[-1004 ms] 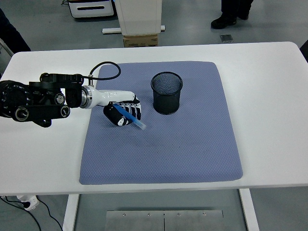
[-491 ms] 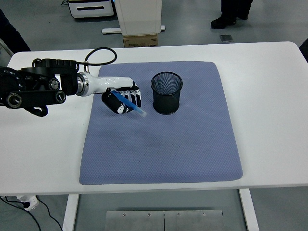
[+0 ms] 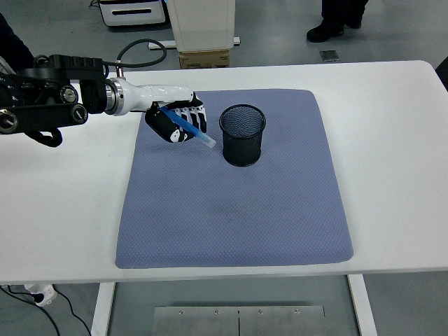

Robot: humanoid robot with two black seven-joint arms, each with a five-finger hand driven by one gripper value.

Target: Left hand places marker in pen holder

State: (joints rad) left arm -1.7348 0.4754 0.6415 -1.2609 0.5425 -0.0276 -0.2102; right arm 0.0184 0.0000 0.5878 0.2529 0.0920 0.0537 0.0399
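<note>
The left hand [image 3: 176, 120], black-and-white with jointed fingers, was clenched around a slim blue marker [image 3: 190, 129] above the dimpled blue-grey mat [image 3: 238, 203]. The marker slanted toward four o'clock, its pale tip near the round black wire-mesh pen holder [image 3: 243, 134], which stood upright at the hand's three o'clock.

left hand [image 3: 175, 120] grips marker [image 3: 190, 129] | pen holder [image 3: 243, 135] just beside

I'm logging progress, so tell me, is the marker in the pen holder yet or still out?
Out. The left hand grips the blue marker left of the black mesh pen holder, its tip short of the rim.
</note>
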